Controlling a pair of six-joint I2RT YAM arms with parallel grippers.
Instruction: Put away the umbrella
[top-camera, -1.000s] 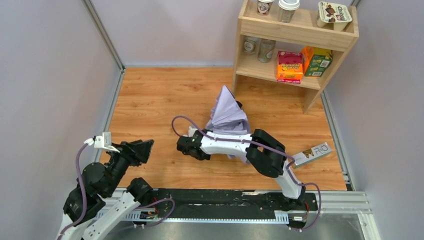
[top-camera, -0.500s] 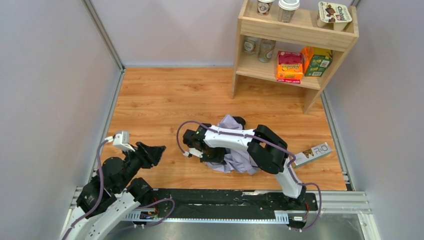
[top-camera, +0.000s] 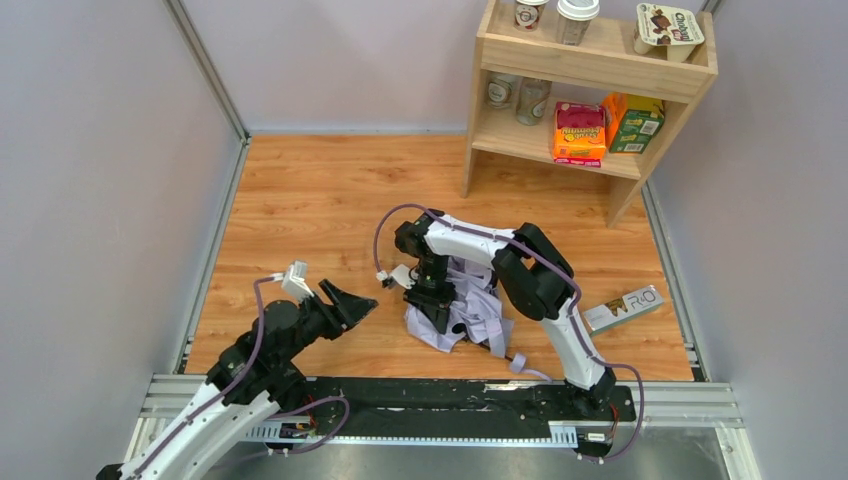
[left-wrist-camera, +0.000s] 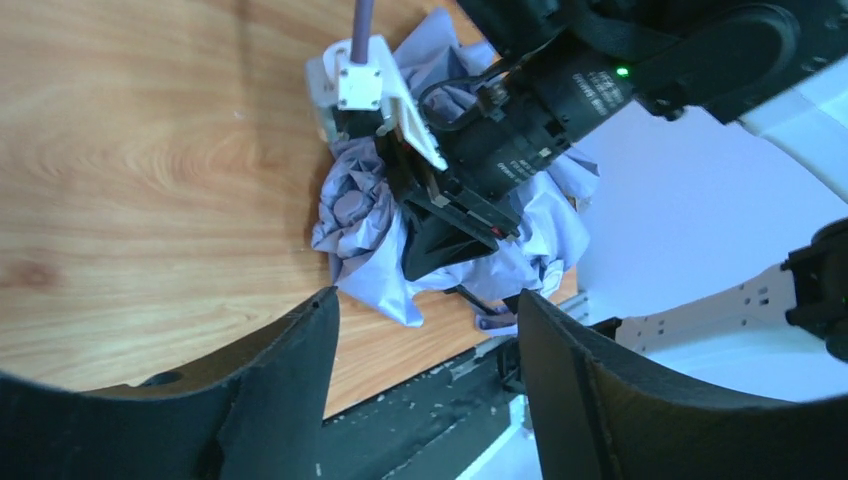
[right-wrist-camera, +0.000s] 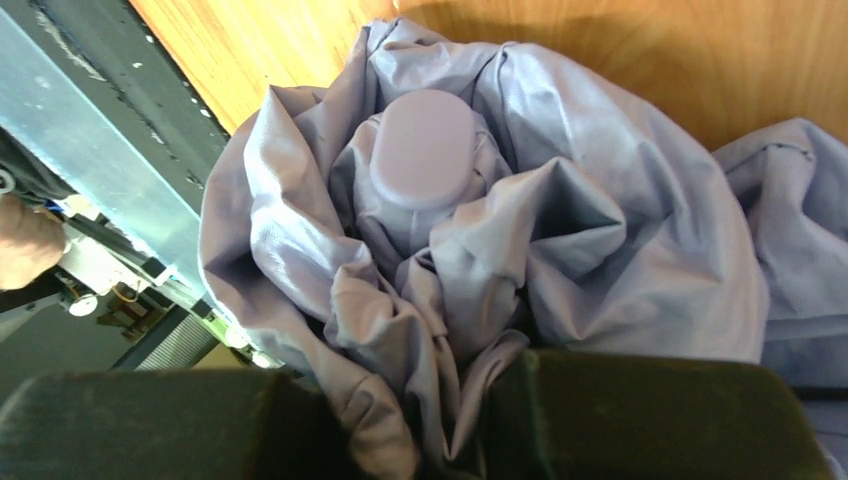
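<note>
The umbrella (top-camera: 478, 312) lies heaped on the table (top-camera: 300, 200), near its front edge and right of centre. The right gripper (top-camera: 432, 312) bears down on the heap's left part, and the left gripper (top-camera: 360, 303) hangs just left of it, apart. A shelf (top-camera: 590, 60) stands in the far right corner, and a flat box (top-camera: 625, 308) lies right of the umbrella.

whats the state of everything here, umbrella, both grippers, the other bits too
pale lavender fabric folding umbrella: collapsed, canopy crumpled in a loose heap, not wrapped
right gripper: shut on the umbrella's fabric
left gripper: open, empty, apart from the heap
white-lidded paper cup: upright, lid on
orange carton: standing upright
green carton: standing upright
slim grey box: lying flat
</note>
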